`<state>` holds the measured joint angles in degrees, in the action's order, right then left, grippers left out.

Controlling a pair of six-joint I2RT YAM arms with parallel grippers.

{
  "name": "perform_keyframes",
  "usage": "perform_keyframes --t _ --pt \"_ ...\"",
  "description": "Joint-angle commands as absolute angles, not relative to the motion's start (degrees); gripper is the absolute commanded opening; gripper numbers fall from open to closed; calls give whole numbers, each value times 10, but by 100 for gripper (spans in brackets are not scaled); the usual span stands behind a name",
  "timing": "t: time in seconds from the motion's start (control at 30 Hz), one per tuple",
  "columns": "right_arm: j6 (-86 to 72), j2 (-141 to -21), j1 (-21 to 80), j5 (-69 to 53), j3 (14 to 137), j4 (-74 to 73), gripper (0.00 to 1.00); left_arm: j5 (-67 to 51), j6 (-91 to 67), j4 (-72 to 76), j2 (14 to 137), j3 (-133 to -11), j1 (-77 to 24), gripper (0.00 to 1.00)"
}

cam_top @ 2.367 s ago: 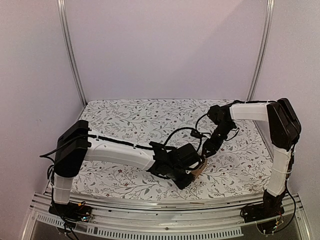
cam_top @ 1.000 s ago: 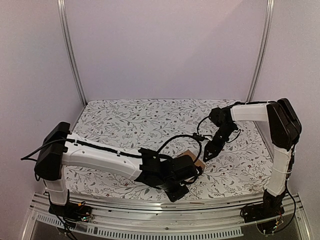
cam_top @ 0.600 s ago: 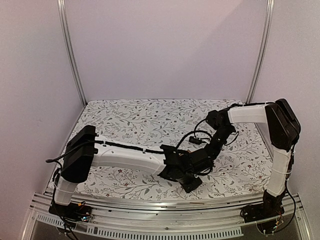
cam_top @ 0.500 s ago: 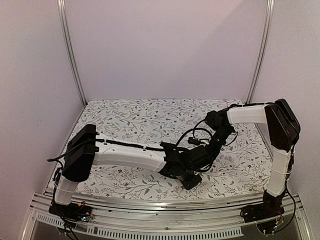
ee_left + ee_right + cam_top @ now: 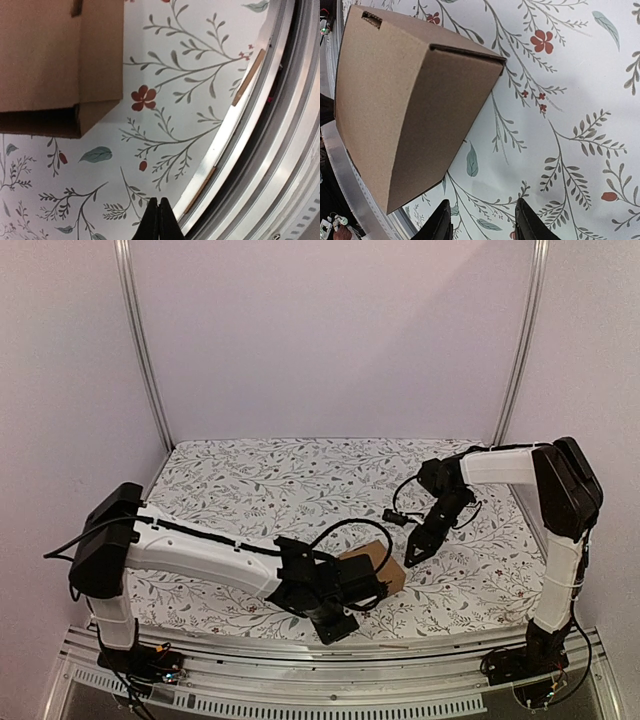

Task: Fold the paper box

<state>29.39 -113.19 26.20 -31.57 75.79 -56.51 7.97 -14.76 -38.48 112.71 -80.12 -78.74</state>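
The paper box [image 5: 372,562] sits loose on the table [image 5: 250,480], so a sideways push could slide or tip it instead of creasing a flap, since nothing pins it. The left jaws, clenched on nothing, hang just beside it; the right jaws, parted and empty, hover to its right. It is plain brown, mostly squared up, one end possibly open.

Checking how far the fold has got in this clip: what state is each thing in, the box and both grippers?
paper box: folded up into a carton, lying on the table, held by neither gripper; one end looks open in the left wrist view.
left gripper: shut on nothing, apart from the box.
right gripper: open, nothing between its fingers, apart from the box.
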Motion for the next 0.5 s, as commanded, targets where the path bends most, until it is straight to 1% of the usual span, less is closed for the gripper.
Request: perform_keyframes --t 0.0,0.1,0.33,0.4,0.47 --pt "292 -1127 264 -310 759 -561 42 86 -146 -375 1112 -765 -745 0" --pt "293 -1129 272 -316 757 -566 42 76 -118 -367 1143 -822 -737 0" --pt "281 -1142 312 -355 763 -591 39 26 -93 -364 1268 -1004 -712 0" --pt "275 -1139 317 -365 755 -592 39 28 -96 -369 1283 -1028 -710 0" --pt "274 -1133 317 -358 752 -592 39 34 -102 -373 1280 -1024 -710 0"
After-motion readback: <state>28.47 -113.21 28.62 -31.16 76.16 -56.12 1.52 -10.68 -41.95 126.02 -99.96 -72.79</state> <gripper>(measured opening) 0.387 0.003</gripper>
